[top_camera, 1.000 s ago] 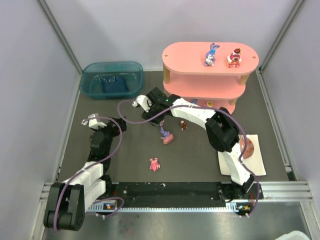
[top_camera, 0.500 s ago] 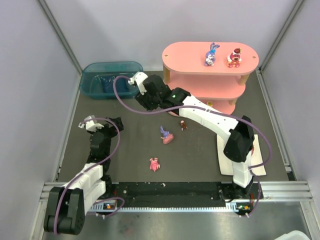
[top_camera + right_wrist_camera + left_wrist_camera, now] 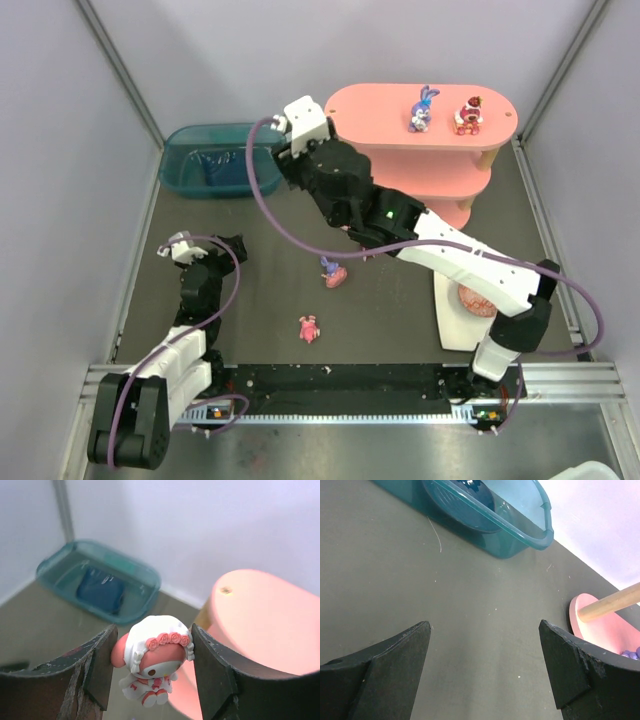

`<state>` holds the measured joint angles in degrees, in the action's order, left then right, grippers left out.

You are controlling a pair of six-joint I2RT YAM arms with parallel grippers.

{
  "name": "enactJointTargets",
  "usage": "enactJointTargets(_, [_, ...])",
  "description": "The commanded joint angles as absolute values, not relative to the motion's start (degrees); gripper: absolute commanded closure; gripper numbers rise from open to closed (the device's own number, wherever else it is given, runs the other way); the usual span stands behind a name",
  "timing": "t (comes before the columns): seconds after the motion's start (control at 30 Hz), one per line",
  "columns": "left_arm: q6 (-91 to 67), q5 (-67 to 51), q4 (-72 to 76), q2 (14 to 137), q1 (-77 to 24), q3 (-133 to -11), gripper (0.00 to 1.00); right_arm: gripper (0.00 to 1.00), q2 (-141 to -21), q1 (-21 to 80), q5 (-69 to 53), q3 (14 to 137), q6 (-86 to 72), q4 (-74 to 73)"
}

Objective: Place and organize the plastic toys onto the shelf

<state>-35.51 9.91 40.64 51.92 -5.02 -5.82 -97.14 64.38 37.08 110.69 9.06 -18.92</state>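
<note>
The pink three-tier shelf (image 3: pixel 375 105) stands at the back right. A purple-blue bunny (image 3: pixel 422 110) and a red figurine (image 3: pixel 468 115) stand on its top board. My right gripper (image 3: pixel 152 655) is shut on a pink-and-white bonneted figurine (image 3: pixel 155 660), held high beside the left end of the shelf top (image 3: pixel 260 620); from above, the gripper (image 3: pixel 296 128) shows there. A purple-pink toy (image 3: pixel 333 273) and a pink toy (image 3: pixel 309 328) lie on the mat. My left gripper (image 3: pixel 484 627) is open and empty, low over the mat at the left (image 3: pixel 180 243).
A teal bin (image 3: pixel 222 158) with something dark blue inside stands at the back left, also in the left wrist view (image 3: pixel 510 520). A patterned egg (image 3: pixel 478 300) lies on white paper (image 3: pixel 455 330) at the right. Walls close in on three sides.
My right arm has risen from the mat in front of the shelf and swung back and up to the shelf top's left end. The left arm has hardly moved.
</note>
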Motion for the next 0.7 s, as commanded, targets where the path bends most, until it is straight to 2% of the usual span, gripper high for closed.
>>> enactJointTargets(0.0, [-35.68, 9.76, 42.01, 52.21, -5.01, -6.06, 0.05, 1.00, -95.45, 64.51, 51.22, 112.15, 18.77, -2.58])
enactJointTargets(0.13, [-35.68, 9.75, 42.01, 52.47, -5.01, -6.15, 0.05, 1.00, -96.15, 64.51, 55.36, 107.32, 32.66, 20.07])
enactJointTargets(0.2, [-35.68, 9.67, 42.10, 52.47, -5.01, -6.15, 0.05, 1.00, -98.08, 64.51, 57.38, 105.38, 42.73, 36.24])
enactJointTargets(0.33, [-35.68, 9.67, 42.01, 52.56, -5.01, -6.15, 0.05, 1.00, -103.79, 63.99, 59.67, 108.97, 56.76, 53.15])
enactJointTargets(0.43, [-35.77, 9.41, 42.19, 52.91, -4.92, -6.24, 0.05, 1.00, -105.91, 63.02, 59.59, 111.09, 58.54, 53.36])
enactJointTargets(0.5, [-35.68, 9.49, 42.28, 53.17, -4.92, -6.33, 0.05, 1.00, -104.51, 62.06, 59.15, 110.04, 53.90, 50.55])
enactJointTargets(0.67, [-35.77, 9.40, 42.36, 53.44, -4.92, -6.42, 0.05, 1.00, -97.83, 60.03, 54.77, 105.65, 35.55, 31.58])
